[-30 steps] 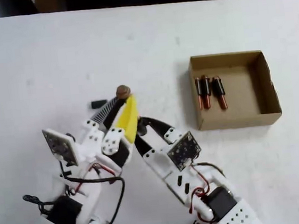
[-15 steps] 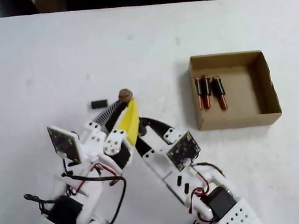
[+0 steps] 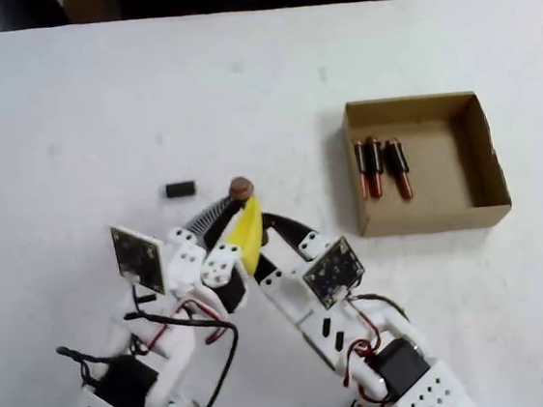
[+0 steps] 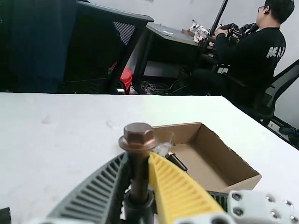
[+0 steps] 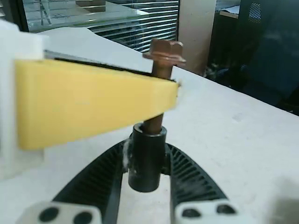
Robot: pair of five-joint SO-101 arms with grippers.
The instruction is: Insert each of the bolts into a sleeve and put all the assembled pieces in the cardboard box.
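Left gripper (image 4: 138, 163), pinching the bolt (image 4: 137, 136), has swung it to the sleeve (image 5: 146, 163) clamped in the right gripper (image 5: 147, 156) just below; any tilt could jam it.

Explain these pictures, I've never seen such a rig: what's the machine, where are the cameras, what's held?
Two small robot arms share a white table. The high view looks down from a fixed camera; each of the other two comes from a camera on one arm's wrist. The left gripper, with one grey and one yellow finger, is shut on a copper bolt. The right gripper, with black fingers, is shut on a black sleeve under it; the bolt's shank enters the sleeve. A spare sleeve lies on the table. The cardboard box holds three assembled pieces.
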